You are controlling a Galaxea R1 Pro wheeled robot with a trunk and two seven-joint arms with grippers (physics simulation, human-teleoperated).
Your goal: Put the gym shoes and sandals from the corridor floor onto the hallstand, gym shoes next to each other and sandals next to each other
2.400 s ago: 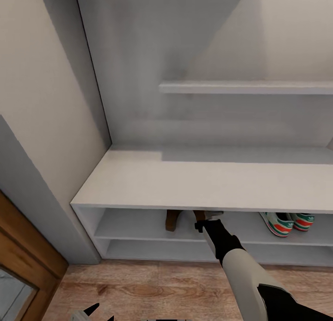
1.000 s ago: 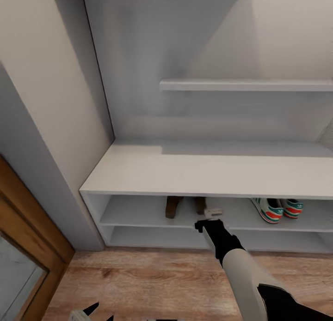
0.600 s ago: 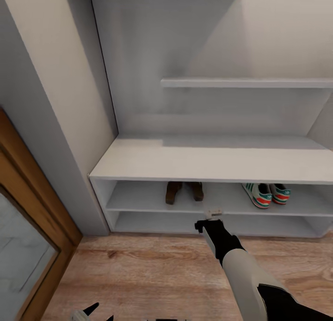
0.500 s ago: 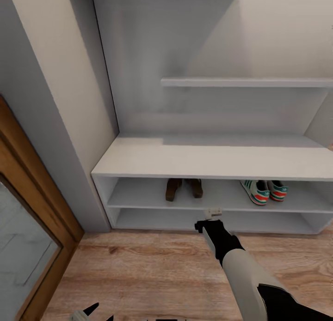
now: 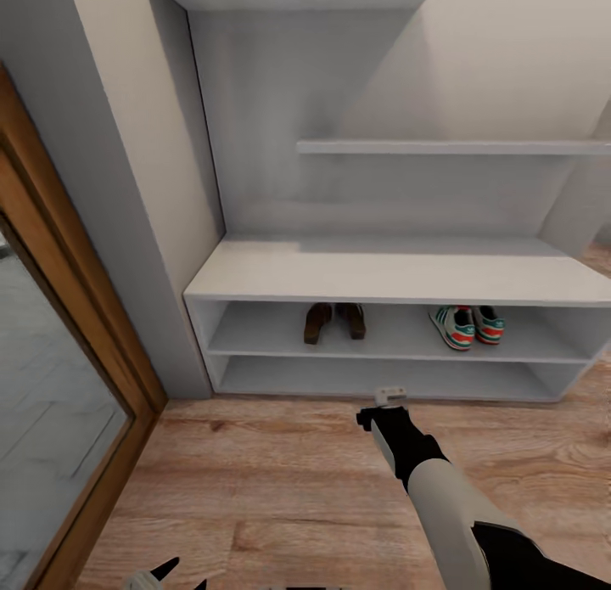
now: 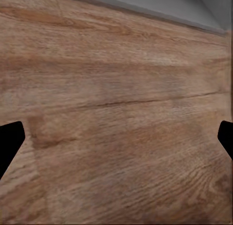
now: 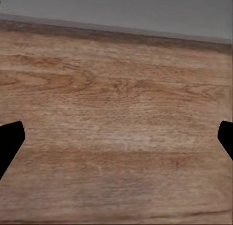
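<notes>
Four shoes sit on the rack's (image 5: pixel 255 286) upper shelf in the head view: sandals (image 5: pixel 334 321) paired left, gym shoes (image 5: pixel 466 326) paired right, as tasked. Both wrist views: jaws spread, empty, over floor (image 6: pixel 116 118).

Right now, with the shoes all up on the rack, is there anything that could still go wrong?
Possibly. The sandals sit close to the shelf's front edge, so a bump to the hallstand might tip one back onto the corridor floor. The right gripper hangs low before the rack, open and empty; a forward swing could knock it.
</notes>
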